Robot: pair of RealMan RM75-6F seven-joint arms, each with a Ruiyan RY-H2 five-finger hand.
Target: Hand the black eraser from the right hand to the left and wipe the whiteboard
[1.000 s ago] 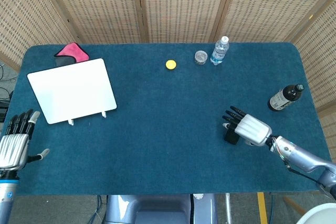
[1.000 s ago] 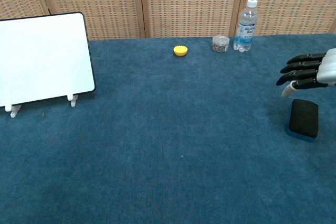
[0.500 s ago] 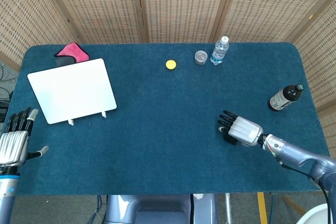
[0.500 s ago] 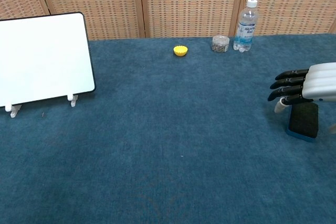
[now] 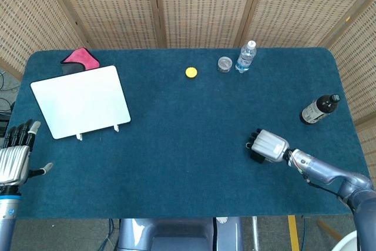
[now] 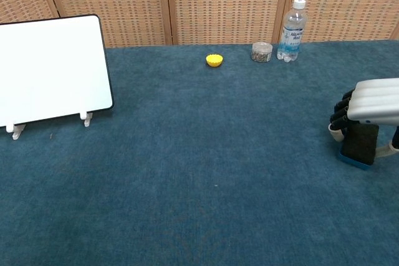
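Observation:
The black eraser (image 5: 257, 157) (image 6: 360, 144) with a blue base lies on the blue table at the right. My right hand (image 5: 269, 145) (image 6: 374, 101) sits on top of it, fingers curled down over its left side and thumb against its right side, gripping it; the eraser still rests on the cloth. The whiteboard (image 5: 81, 101) (image 6: 50, 70) stands tilted on its feet at the far left, its face blank. My left hand (image 5: 14, 160) hovers open off the table's left edge, fingers spread, seen in the head view only.
A water bottle (image 5: 245, 57) (image 6: 291, 23), a small jar (image 5: 224, 64) (image 6: 262, 52) and a yellow cap (image 5: 191, 72) (image 6: 214, 60) stand along the back. A dark bottle (image 5: 320, 109) stands at the right edge. A pink cloth (image 5: 79, 57) lies behind the whiteboard.
My right hand has dropped onto the eraser and its outstretched fingers have curled down around it. The left hand has drifted slightly left.

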